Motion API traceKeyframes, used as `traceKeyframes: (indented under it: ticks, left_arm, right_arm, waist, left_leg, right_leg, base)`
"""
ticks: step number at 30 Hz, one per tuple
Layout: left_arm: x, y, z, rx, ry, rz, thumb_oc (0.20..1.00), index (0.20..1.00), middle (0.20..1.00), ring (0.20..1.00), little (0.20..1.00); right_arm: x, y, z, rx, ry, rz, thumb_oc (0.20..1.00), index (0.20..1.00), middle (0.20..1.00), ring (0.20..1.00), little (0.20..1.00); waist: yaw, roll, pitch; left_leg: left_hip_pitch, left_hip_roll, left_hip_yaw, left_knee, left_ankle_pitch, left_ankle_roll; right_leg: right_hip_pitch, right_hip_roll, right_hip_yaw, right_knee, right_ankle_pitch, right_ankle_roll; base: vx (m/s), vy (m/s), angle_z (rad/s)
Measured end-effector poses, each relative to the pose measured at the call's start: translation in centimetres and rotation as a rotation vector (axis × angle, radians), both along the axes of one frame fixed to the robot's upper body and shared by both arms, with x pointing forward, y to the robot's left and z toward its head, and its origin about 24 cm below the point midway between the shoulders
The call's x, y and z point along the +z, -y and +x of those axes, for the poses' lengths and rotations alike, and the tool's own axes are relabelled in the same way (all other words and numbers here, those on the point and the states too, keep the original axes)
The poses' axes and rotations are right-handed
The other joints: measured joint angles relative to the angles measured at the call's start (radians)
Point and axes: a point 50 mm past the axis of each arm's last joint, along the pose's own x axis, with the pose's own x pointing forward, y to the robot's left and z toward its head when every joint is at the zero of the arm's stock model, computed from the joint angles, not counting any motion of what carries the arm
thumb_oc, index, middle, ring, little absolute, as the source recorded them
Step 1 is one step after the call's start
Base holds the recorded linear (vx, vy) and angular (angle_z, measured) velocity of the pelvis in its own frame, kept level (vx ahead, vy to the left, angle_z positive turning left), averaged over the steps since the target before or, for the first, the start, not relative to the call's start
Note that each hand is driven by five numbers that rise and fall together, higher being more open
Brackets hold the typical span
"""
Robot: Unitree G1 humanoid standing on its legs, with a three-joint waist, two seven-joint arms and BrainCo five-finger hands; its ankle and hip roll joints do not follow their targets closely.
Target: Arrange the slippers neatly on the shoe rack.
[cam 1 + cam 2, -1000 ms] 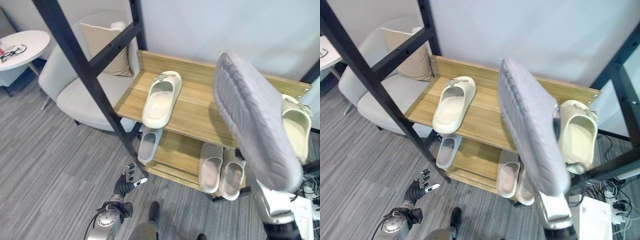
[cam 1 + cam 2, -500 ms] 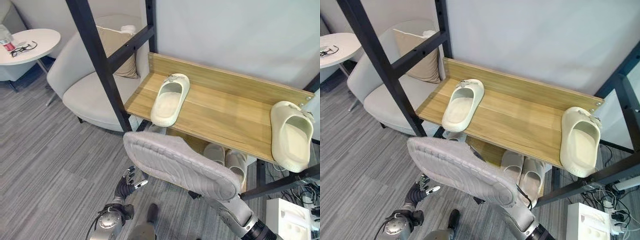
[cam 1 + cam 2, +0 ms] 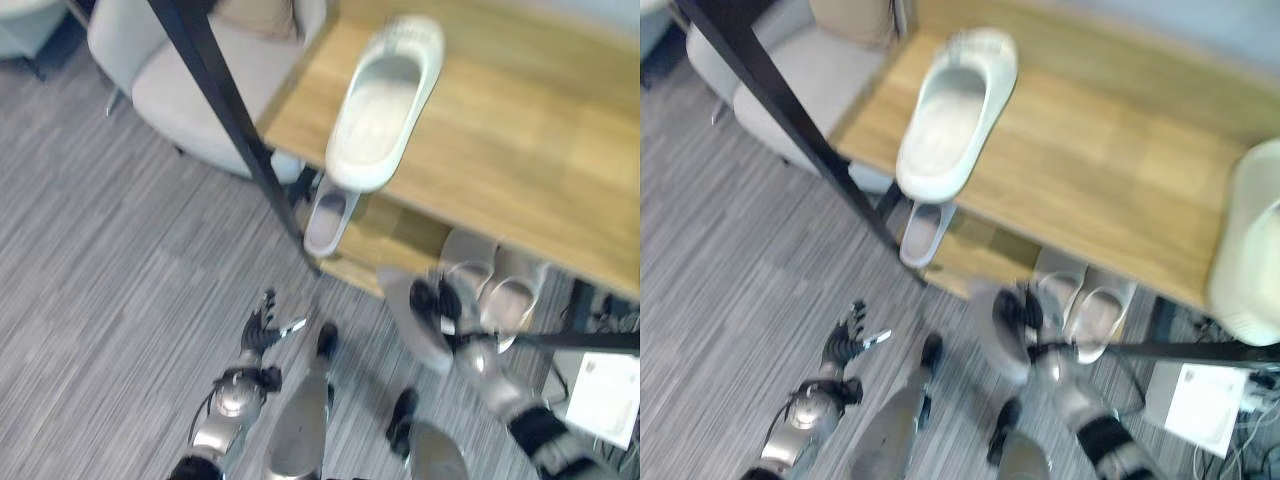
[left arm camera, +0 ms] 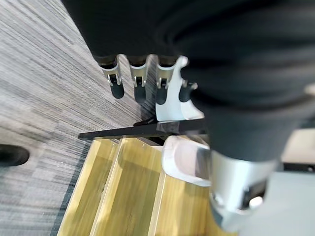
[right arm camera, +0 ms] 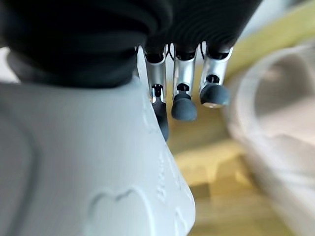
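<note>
Down low in front of the shoe rack (image 3: 560, 170), the right hand (image 3: 437, 300) has a grey slipper (image 3: 412, 318) in its grip, fingers (image 5: 183, 93) curled over the edge and the sole facing away from the palm. Just beyond that hand, on the rack's lower shelf (image 3: 970, 262), a pale pair of slippers (image 3: 495, 285) sits side by side, close to the held one. Further along the same shelf, towards the left hand's side, a single grey slipper (image 3: 327, 217) lies with its heel pointing out. Above the right hand, on the top shelf (image 3: 1120, 170), a cream slipper (image 3: 385, 103) overhangs the front edge, and a second cream slipper (image 3: 1250, 250) sits at the far end on the right hand's outer side. Well apart from all this, the left hand (image 3: 262, 325) hangs low over the grey carpet (image 3: 110, 300), fingers (image 4: 139, 81) loose and spread, holding nothing. Beyond the left hand stands a black post (image 3: 225, 100), and past that a pale armchair (image 3: 200, 55).
</note>
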Motion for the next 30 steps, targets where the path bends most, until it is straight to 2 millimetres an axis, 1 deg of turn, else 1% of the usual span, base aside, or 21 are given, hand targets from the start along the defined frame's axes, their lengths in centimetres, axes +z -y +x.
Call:
traceKeyframes:
  ticks: [1, 3, 4, 5, 6, 7, 8, 9, 10, 11, 12, 16, 19, 20, 24, 27, 30]
  left_arm:
    - [1.0, -0.1, 0.2, -0.005, 0.043, 0.002, 1.000, 1.000, 1.000, 1.000, 1.000]
    - [2.4, -0.3, 0.4, -0.021, 0.110, 0.013, 1.000, 1.000, 1.000, 1.000, 1.000]
    - [2.7, -0.3, 0.5, -0.023, 0.127, 0.017, 1.000, 1.000, 1.000, 1.000, 1.000]
    - [3.1, -0.1, 0.8, -0.039, 0.144, 0.027, 1.000, 1.000, 1.000, 1.000, 1.000]
    - [3.5, 0.0, 0.9, -0.051, 0.159, 0.033, 1.000, 1.000, 1.000, 1.000, 1.000]
    - [4.4, 0.9, 1.1, -0.092, 0.203, 0.023, 1.000, 1.000, 1.000, 1.000, 1.000]
    - [5.2, 1.6, 1.4, -0.118, 0.235, 0.017, 1.000, 1.000, 1.000, 1.000, 1.000]
    - [5.8, 1.7, 1.5, -0.129, 0.261, 0.015, 1.000, 1.000, 1.000, 1.000, 1.000]
    - [6.7, 2.1, 1.6, -0.147, 0.297, 0.011, 1.000, 1.000, 1.000, 1.000, 1.000]
    - [7.1, 2.2, 1.7, -0.154, 0.313, 0.008, 1.000, 1.000, 1.000, 1.000, 1.000]
    - [8.2, 2.3, 1.7, -0.164, 0.365, -0.001, 1.000, 1.000, 1.000, 1.000, 1.000]
    - [9.1, 2.6, 1.8, -0.195, 0.408, 0.002, 1.000, 1.000, 1.000, 1.000, 1.000]
    - [9.1, 2.8, 1.8, -0.207, 0.407, 0.007, 1.000, 1.000, 1.000, 1.000, 1.000]
    - [9.0, 2.9, 1.8, -0.212, 0.406, 0.009, 1.000, 1.000, 1.000, 1.000, 1.000]
    - [9.0, 3.3, 1.7, -0.230, 0.404, 0.007, 1.000, 1.000, 1.000, 1.000, 1.000]
    - [9.1, 3.5, 1.8, -0.246, 0.409, 0.005, 1.000, 1.000, 1.000, 1.000, 1.000]
    - [8.6, 4.2, 1.5, -0.288, 0.388, 0.001, 1.000, 1.000, 1.000, 1.000, 1.000]
  right_arm:
    - [1.7, -0.2, 0.7, -0.014, 0.072, -0.005, 0.200, 0.200, 0.200, 0.200, 0.200]
    - [4.5, 0.0, 1.6, -0.060, 0.202, -0.006, 0.200, 0.200, 0.200, 0.200, 0.200]
    - [5.5, 0.1, 1.9, -0.077, 0.246, -0.008, 0.200, 0.200, 0.200, 0.200, 0.200]
    - [6.8, 0.2, 2.2, -0.099, 0.302, -0.026, 0.200, 0.200, 0.200, 0.200, 0.200]
    - [7.5, 0.3, 2.3, -0.112, 0.337, -0.032, 0.200, 0.200, 0.200, 0.200, 0.200]
    - [8.4, 1.1, 2.6, -0.165, 0.373, -0.069, 0.200, 0.200, 0.200, 0.200, 0.200]
    - [8.1, 2.0, 2.9, -0.217, 0.355, -0.088, 0.200, 0.200, 0.200, 0.200, 0.200]
    - [8.0, 2.5, 3.0, -0.241, 0.348, -0.100, 0.200, 0.200, 0.200, 0.200, 0.200]
    - [8.1, 3.3, 3.2, -0.278, 0.341, -0.119, 0.200, 0.200, 0.200, 0.200, 0.200]
    - [8.2, 3.7, 3.2, -0.293, 0.341, -0.126, 0.200, 0.200, 0.200, 0.200, 0.200]
    - [8.5, 4.6, 3.2, -0.326, 0.340, -0.148, 0.200, 0.200, 0.200, 0.200, 0.200]
    - [8.4, 6.6, 3.5, -0.411, 0.305, -0.199, 0.200, 0.200, 0.200, 0.200, 0.200]
    - [9.1, 7.2, 3.6, -0.434, 0.313, -0.201, 0.200, 0.200, 0.200, 0.200, 0.200]
    - [9.1, 7.2, 3.8, -0.435, 0.310, -0.208, 1.000, 1.000, 1.000, 1.000, 1.000]
    - [10.1, 6.9, 4.9, -0.460, 0.291, -0.212, 1.000, 1.000, 1.000, 1.000, 1.000]
    - [11.0, 5.7, 5.6, -0.432, 0.299, -0.186, 1.000, 1.000, 1.000, 1.000, 1.000]
    - [11.6, 5.1, 5.8, -0.415, 0.309, -0.157, 1.000, 1.000, 1.000, 1.000, 1.000]
  waist:
    - [0.016, -0.001, 0.012]
    - [0.047, -0.008, 0.023]
    - [0.057, -0.008, 0.024]
    - [0.070, -0.015, 0.028]
    - [0.072, -0.020, 0.031]
    - [0.070, -0.026, 0.035]
    - [0.070, -0.038, 0.040]
    - [0.069, -0.049, 0.047]
    - [0.070, -0.050, 0.047]
    - [0.071, -0.051, 0.047]
    - [0.063, -0.053, 0.049]
    - [0.063, -0.053, 0.050]
    - [0.063, -0.053, 0.050]
    - [0.063, -0.053, 0.050]
    - [0.065, -0.053, 0.049]
    - [0.071, -0.053, 0.049]
    - [0.075, -0.053, 0.049]
  left_leg:
    - [-0.016, -0.006, 0.000, 0.010, 0.000, 0.000]
    - [-0.057, -0.023, -0.003, 0.040, -0.002, 0.003]
    - [-0.074, -0.031, -0.006, 0.053, -0.004, 0.005]
    - [-0.099, -0.043, -0.009, 0.077, -0.010, 0.011]
    - [-0.123, -0.052, -0.012, 0.105, -0.018, 0.018]
    - [-0.171, -0.066, -0.028, 0.161, -0.053, 0.011]
    - [-0.193, -0.074, -0.034, 0.192, -0.065, 0.013]
    - [-0.199, -0.080, -0.033, 0.204, -0.075, 0.012]
    - [-0.220, -0.081, -0.034, 0.223, -0.073, 0.023]
    - [-0.228, -0.081, -0.033, 0.227, -0.073, 0.023]
    - [-0.251, -0.085, -0.030, 0.237, -0.069, 0.018]
    - [-0.258, -0.089, -0.033, 0.237, -0.070, 0.020]
    - [-0.269, -0.089, -0.035, 0.237, -0.070, 0.020]
    - [-0.270, -0.089, -0.035, 0.237, -0.070, 0.020]
    - [-0.270, -0.089, -0.042, 0.223, -0.067, 0.016]
    - [-0.266, -0.088, -0.045, 0.205, -0.055, 0.013]
    - [-0.260, -0.087, -0.045, 0.199, -0.047, 0.014]
  right_leg:
    - [-0.027, -0.014, 0.000, 0.038, -0.024, -0.009]
    - [-0.077, -0.040, 0.000, 0.110, -0.060, -0.013]
    - [-0.094, -0.051, -0.006, 0.135, -0.071, -0.013]
    - [-0.118, -0.066, -0.007, 0.167, -0.086, -0.013]
    - [-0.132, -0.073, -0.009, 0.187, -0.094, -0.007]
    - [-0.157, -0.087, -0.023, 0.218, -0.113, -0.004]
    - [-0.161, -0.093, -0.031, 0.231, -0.126, -0.005]
    - [-0.166, -0.099, -0.029, 0.238, -0.138, -0.013]
    - [-0.177, -0.098, -0.031, 0.243, -0.139, -0.013]
    - [-0.185, -0.098, -0.031, 0.245, -0.139, -0.013]
    - [-0.200, -0.098, -0.031, 0.246, -0.131, 0.001]
    - [-0.202, -0.097, -0.033, 0.235, -0.131, 0.002]
    - [-0.212, -0.097, -0.033, 0.234, -0.131, 0.002]
    - [-0.214, -0.096, -0.033, 0.234, -0.131, 0.002]
    - [-0.221, -0.097, -0.034, 0.233, -0.131, 0.002]
    - [-0.223, -0.100, -0.035, 0.232, -0.131, 0.002]
    - [-0.220, -0.100, -0.035, 0.229, -0.130, 0.003]
  base:
    - [-0.04, 0.043, 0.23]
    - [-0.03, 0.034, 0.24]
    - [-0.01, 0.039, 0.30]
    - [0.01, 0.043, 0.28]
    - [0.02, 0.038, 0.32]
    - [0.12, -0.003, 0.37]
    - [0.13, -0.005, 0.31]
    - [0.12, -0.011, 0.19]
    - [0.03, 0.019, 0.04]
    - [0.04, 0.017, 0.03]
    - [0.06, 0.018, -0.02]
    - [0.02, 0.009, 0.02]
    - [0.01, 0.005, 0.01]
    - [0.00, 0.000, 0.00]
    - [0.01, 0.001, 0.01]
    - [0.01, 0.003, 0.01]
    - [0.00, 0.000, 0.00]
